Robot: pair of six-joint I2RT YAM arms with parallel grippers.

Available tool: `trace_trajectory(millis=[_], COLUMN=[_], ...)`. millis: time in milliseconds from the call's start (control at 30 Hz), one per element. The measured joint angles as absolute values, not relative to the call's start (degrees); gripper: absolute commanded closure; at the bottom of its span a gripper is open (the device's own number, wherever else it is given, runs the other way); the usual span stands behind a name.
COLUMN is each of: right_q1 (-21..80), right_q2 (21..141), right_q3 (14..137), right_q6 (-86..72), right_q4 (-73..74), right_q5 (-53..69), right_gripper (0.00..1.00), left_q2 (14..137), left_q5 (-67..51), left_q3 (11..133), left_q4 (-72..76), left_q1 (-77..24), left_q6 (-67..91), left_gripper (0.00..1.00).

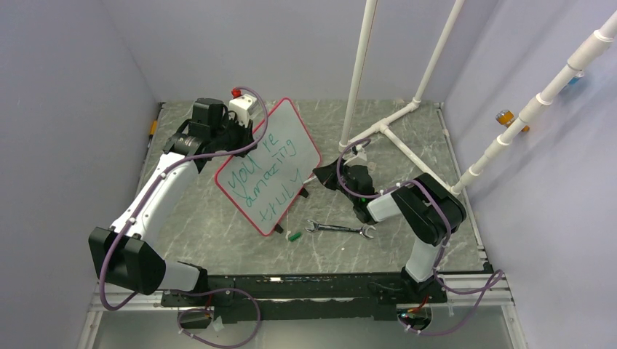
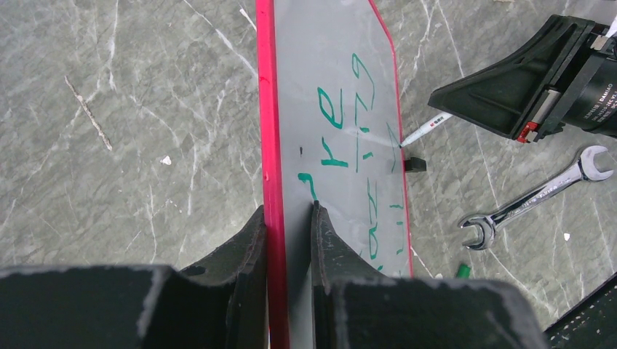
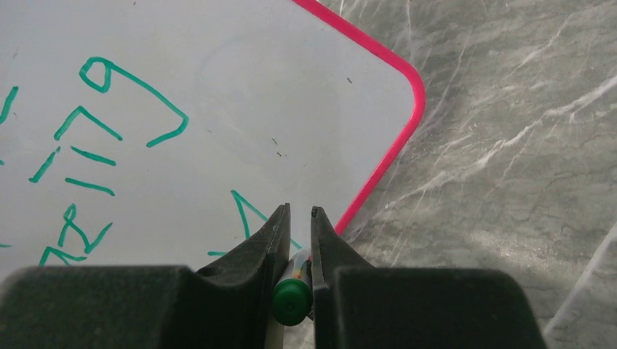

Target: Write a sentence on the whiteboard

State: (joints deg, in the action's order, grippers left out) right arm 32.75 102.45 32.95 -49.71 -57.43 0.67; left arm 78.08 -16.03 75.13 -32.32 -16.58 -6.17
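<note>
Bench point(image 1: 218, 233): one, grey marbled, carries everything. White pipe frame point(image 1: 396, 120): one, back right of the bench. Arms: two, each with one tool.

Whiteboard point(image 1: 287, 138): one, red frame, left of bench centre, tilted up and not lying flat, between the two tools. Sentence point(image 1: 265, 178): three green lines, "you're / amazing / truly", running diagonally across the white face.

Left tool point(image 2: 289, 211): clenched on the whiteboard's red edge, one finger on each side. Right tool point(image 3: 299, 211): clenched on the marker point(image 3: 291, 298), green end showing between the fingers, barrel pointing at the board's right edge.

Wrench point(image 1: 340, 229): one, silver, open-ended, flat on the bench right of the board's low corner, apart from it. Cap point(image 1: 294, 236): one, small and green, on the bench just beside that corner, left of the wrench. Clips point(image 2: 415, 164): two counted, black, on the board's right edge.

View differences: top view alone gives all three lines readable and the pipe frame. Left wrist view alone shows the grip on the red frame close up, plus the marker's white barrel with its tip at the board near one clip; touching or not, cannot tell. Right wrist view alone shows the marker's green end in the fingers and the board's rounded corner; wrench and cap are outside it.
</note>
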Motion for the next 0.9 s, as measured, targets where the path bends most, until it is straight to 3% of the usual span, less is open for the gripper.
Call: trace_trajectory(millis=[633, 900], right_q1=[36.1, 36.9], right_q2=[101.1, 89.1], right_q3=[33.0, 31.2], right_q6=[-51.1, -51.9], right_q4=[-56.6, -54.8], right_q5=[2.6, 3.5], right_gripper=[1.0, 1.0], left_q2=[77.8, 77.8], left_q5=[-15.6, -15.6], left_q3=[75.1, 75.1], left_q4=[-32.3, -32.3], left_q1=[-16.5, -16.6], left_q6=[-6.4, -6.4], left_gripper=[1.0, 1.0])
